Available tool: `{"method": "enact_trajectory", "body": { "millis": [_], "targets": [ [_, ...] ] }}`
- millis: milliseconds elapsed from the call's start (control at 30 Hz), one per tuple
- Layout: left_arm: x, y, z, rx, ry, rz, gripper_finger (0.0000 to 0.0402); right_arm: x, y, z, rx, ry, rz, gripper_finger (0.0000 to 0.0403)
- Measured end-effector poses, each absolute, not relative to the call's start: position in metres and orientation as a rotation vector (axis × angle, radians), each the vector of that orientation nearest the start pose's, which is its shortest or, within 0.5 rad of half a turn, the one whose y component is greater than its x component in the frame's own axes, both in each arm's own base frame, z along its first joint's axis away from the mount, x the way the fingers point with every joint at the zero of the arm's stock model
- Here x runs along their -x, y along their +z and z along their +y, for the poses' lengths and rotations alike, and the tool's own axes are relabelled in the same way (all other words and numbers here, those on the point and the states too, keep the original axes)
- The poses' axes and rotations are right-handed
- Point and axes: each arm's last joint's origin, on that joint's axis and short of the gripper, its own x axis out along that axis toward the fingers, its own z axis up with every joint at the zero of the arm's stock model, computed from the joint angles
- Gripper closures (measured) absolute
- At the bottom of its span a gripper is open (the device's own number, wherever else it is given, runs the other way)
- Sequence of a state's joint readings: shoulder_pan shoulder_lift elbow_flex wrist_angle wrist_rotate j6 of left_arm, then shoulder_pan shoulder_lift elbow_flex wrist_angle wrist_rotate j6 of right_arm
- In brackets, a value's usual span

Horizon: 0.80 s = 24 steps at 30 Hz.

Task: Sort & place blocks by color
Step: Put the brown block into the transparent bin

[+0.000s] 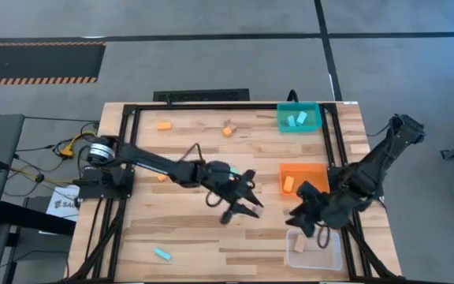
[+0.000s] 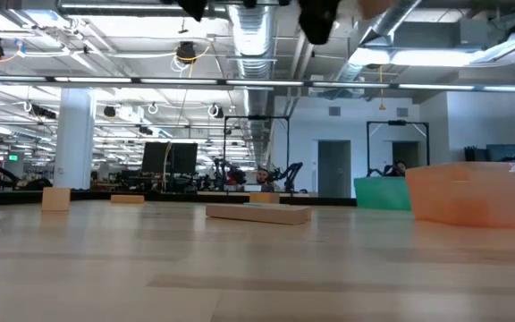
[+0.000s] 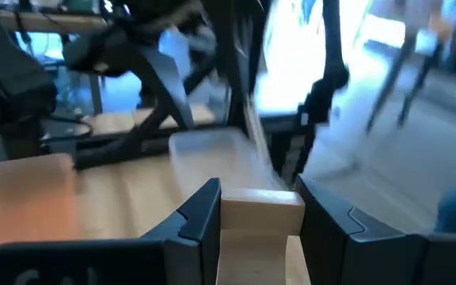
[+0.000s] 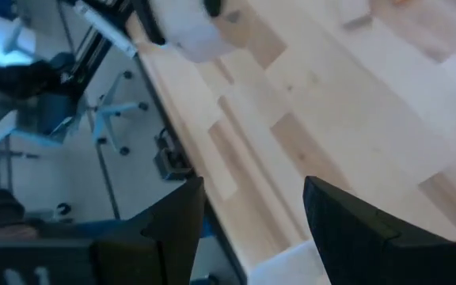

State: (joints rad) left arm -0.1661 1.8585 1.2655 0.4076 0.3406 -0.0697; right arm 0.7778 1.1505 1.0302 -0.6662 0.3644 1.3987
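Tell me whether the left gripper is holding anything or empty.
Holding. In the left wrist view, the left gripper has a tan wood block clamped between its fingers.

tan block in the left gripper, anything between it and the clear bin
The left gripper holds the tan block over the middle of the table. Between it and the clear bin hangs the right gripper, just beside the bin's near edge. The bare wood between them shows no blocks.
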Motion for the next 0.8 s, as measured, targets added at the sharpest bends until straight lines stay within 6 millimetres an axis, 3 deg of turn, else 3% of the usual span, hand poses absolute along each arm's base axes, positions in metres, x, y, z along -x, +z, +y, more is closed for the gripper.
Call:
{"method": "enact_trajectory", "body": {
  "millis": [200, 400, 567, 800],
  "targets": [
    [-0.443, 0.208, -0.122, 0.298, -0.385, -0.007, 0.03, -0.15, 0.306, 0.171, -0.743, -0.037, 0.809, 0.0163],
    [-0.481, 0.173, -0.16, 0.453, -0.292, -0.068, 0.03, -0.135, 0.309, 0.179, -0.705, 0.015, 0.799, 0.0163],
    [-0.523, 0.165, -0.188, 0.459, -0.301, -0.082, 0.03, -0.126, 0.309, 0.185, -0.689, 0.06, 0.818, 0.0163],
    [-0.559, 0.154, -0.197, 0.407, -0.273, 0.041, 0.03, -0.117, 0.309, 0.191, -0.686, 0.083, 0.806, 0.0163]
  ]
}}
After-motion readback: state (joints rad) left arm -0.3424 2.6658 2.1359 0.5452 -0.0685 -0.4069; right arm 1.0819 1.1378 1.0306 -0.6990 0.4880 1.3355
